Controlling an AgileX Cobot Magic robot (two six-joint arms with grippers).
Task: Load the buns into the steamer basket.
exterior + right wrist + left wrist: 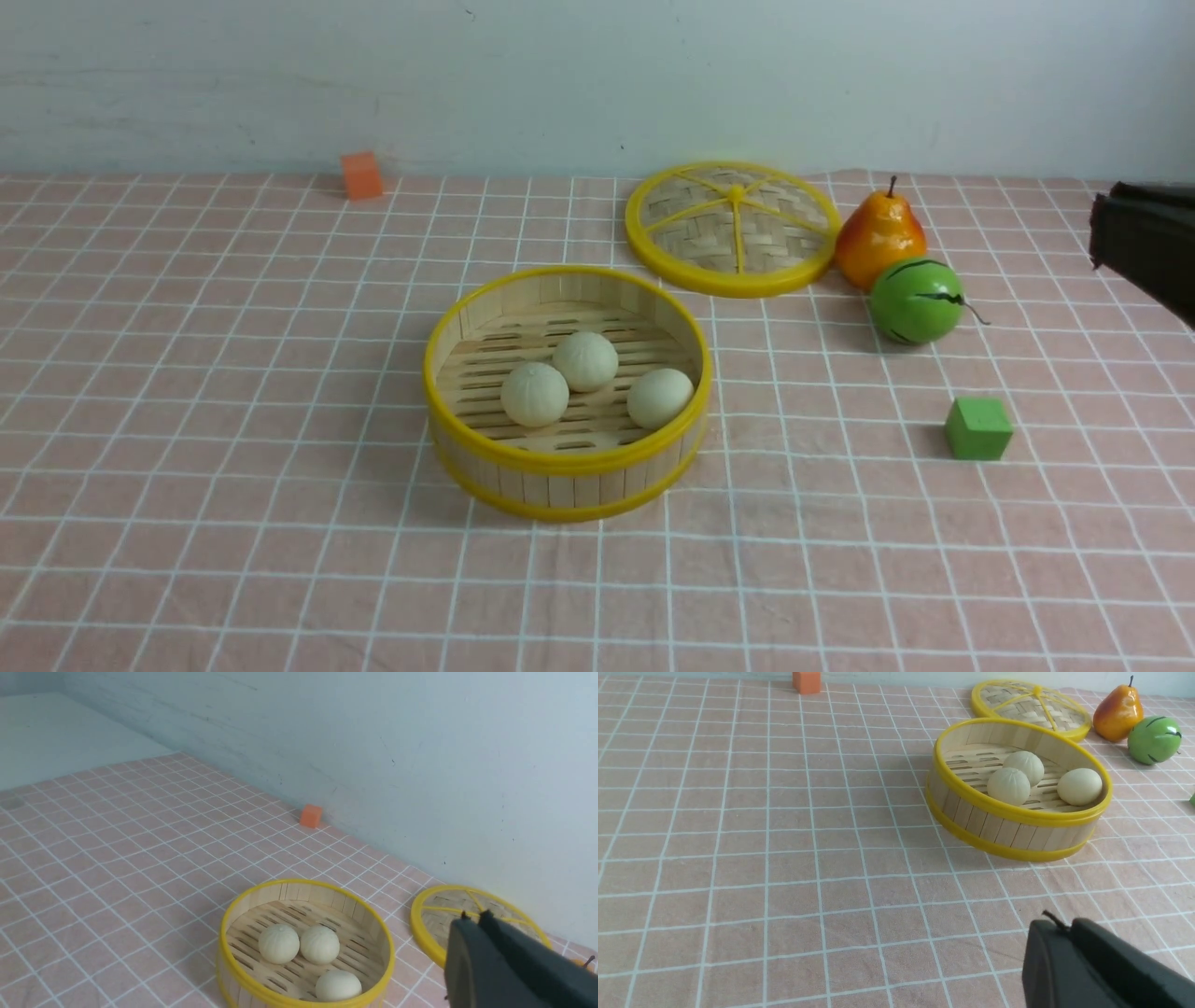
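The steamer basket [560,464] stands in the middle of the checked cloth, with three cream-white buns on its slatted floor. One bun [534,394] lies at the front left, one [585,361] behind it, one [659,398] against the right wall. My right gripper [1106,229] hangs shut and empty at the far right, well away from the basket; in its wrist view the gripper [475,919] sits before the lid. My left gripper [1068,927] is shut on nothing, above bare cloth short of the basket [999,830], and is out of the front view.
A flat woven lid [734,227] lies behind the basket on the right. Beside it stand an orange pear [878,238] and a glossy green striped ball [916,301]. A green cube [978,428] sits at the right, an orange cube [361,175] by the back wall.
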